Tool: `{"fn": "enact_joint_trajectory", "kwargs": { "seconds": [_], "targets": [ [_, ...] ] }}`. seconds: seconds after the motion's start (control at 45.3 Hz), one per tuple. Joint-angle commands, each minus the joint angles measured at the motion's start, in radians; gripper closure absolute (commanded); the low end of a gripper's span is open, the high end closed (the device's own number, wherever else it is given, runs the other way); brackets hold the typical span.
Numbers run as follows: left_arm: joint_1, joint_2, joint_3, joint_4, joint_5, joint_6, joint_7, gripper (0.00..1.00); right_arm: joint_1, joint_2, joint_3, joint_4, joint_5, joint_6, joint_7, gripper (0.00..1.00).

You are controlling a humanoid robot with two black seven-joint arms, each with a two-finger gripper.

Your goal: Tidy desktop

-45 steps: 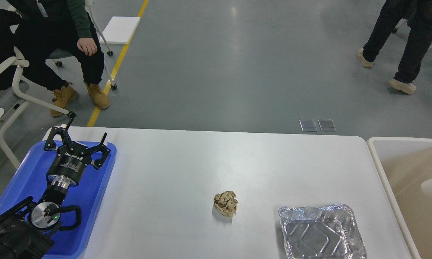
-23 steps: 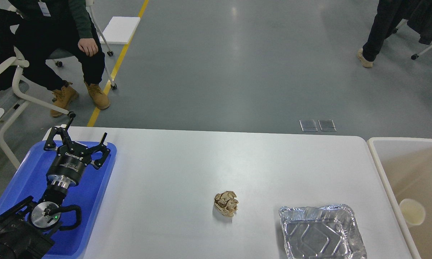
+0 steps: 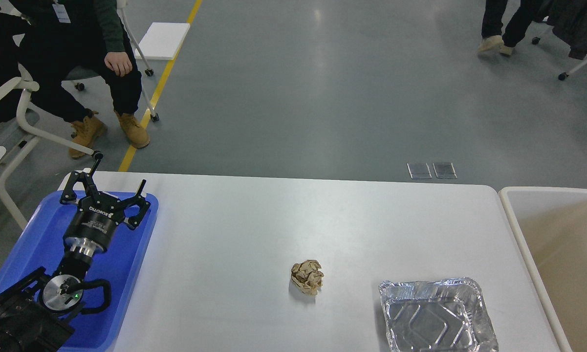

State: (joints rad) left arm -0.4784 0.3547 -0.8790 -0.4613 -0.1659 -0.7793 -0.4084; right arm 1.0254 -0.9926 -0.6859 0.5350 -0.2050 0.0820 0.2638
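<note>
Where it hovers, left gripper (image 3: 119, 182) reads "ROBOTIQ".

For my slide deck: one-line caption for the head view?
Open left gripper over blue tray; crumpled paper, foil pan on desktop.

Surface: the white desktop (image 3: 283, 220), a broad rectangle with rounded corners, spans most of the head view.
Left end: a blue plastic tray (image 3: 29, 244) lies on the desktop, overhanging its left edge.
Centre: a crumpled ball of brown paper (image 3: 307, 276) sits alone toward the near edge.
Right, near edge: an empty foil tray (image 3: 437, 315), open side up, lies well apart from the paper ball.
</note>
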Motion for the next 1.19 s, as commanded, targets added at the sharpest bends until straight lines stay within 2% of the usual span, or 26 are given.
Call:
{"fn": "enact_joint_trajectory", "kwargs": {
  "seconds": [0.0,0.199,0.353,0.552,0.773,0.884,1.171],
  "targets": [
    [0.000,0.000,0.000,0.000,0.000,0.000,0.000,0.01,0.300,-0.189,-0.070,0.252,-0.221,0.045,0.000,0.00],
    [0.000,0.000,0.000,0.001,0.000,0.000,0.000,0.01,0.403,-0.190,-0.078,0.252,-0.258,0.176,-0.001,0.00],
    [0.000,0.000,0.000,0.000,0.000,0.000,0.000,0.01,0.510,-0.166,-0.076,0.250,-0.356,0.229,-0.001,0.00],
    [0.000,0.000,0.000,0.001,0.000,0.000,0.000,0.01,0.646,-0.026,-0.118,0.224,-0.383,0.275,-0.003,0.00],
    [0.000,0.000,0.000,0.001,0.000,0.000,0.000,0.01,0.852,0.205,-0.392,0.232,-0.361,0.286,-0.003,0.00],
    [0.000,0.000,0.000,0.001,0.000,0.000,0.000,0.01,0.886,0.281,-0.441,0.240,-0.358,0.294,-0.001,0.00],
    [0.000,0.000,0.000,0.001,0.000,0.000,0.000,0.01,0.970,0.399,-0.487,0.261,-0.370,0.458,0.000,0.00]
  ]
}}
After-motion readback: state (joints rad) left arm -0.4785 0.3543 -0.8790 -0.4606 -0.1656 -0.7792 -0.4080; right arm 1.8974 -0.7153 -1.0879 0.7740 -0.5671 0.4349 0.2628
